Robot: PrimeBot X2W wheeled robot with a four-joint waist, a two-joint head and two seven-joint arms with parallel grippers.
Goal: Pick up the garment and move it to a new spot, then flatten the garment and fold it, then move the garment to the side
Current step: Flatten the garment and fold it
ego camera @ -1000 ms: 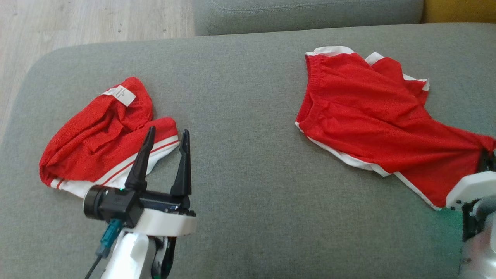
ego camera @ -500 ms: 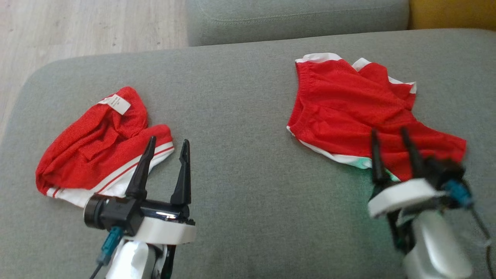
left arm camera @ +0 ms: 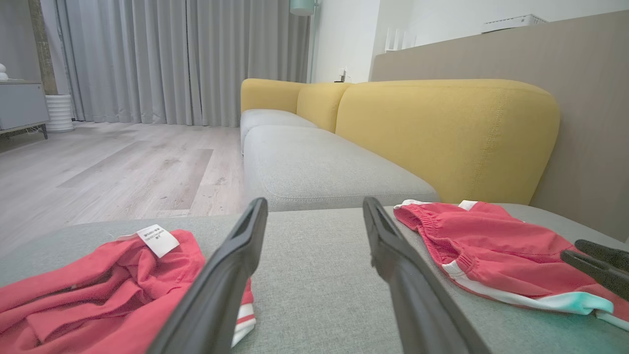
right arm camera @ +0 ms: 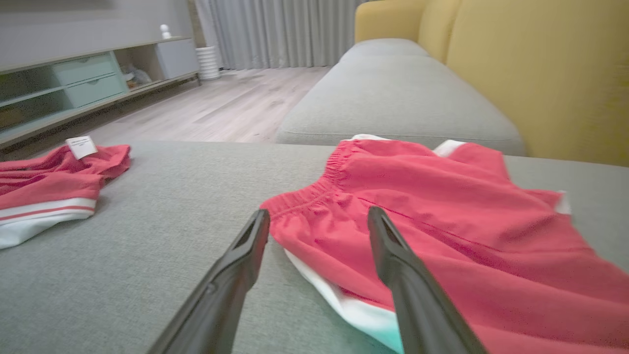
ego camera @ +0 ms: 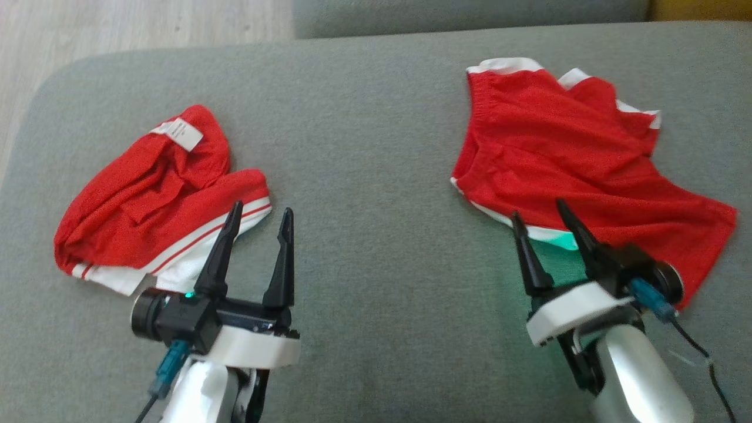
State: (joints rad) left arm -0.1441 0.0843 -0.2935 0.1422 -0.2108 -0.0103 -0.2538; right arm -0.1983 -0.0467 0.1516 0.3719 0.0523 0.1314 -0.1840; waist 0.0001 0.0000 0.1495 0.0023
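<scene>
Surface: a grey sofa cushion (ego camera: 376, 147), with wood floor (ego camera: 117, 23) beyond its far left corner.
Task garment: the red shorts (ego camera: 564, 153) with white trim lie toward the right edge of the cushion. The waistband faces left and one leg runs out to the near right.
Its condition: opened out but wrinkled, with a leg doubled over at the far right side. No fold has been made.
Other cloth: a bunched red garment (ego camera: 147, 200) lies near the left edge, with a white label (ego camera: 178, 133) on top.
Left gripper (ego camera: 262, 207): released and empty, with its fingers spread just beside the bunched garment's white hem.
Right gripper (ego camera: 537, 209): released and holding nothing, with its tips at the near hem of the shorts. I cannot tell whether they touch the cloth.
Done, by the look of it: the shorts seem to be set down at their working spot.
Left to do: smoothing them flat, folding them, then moving them to the side.
</scene>
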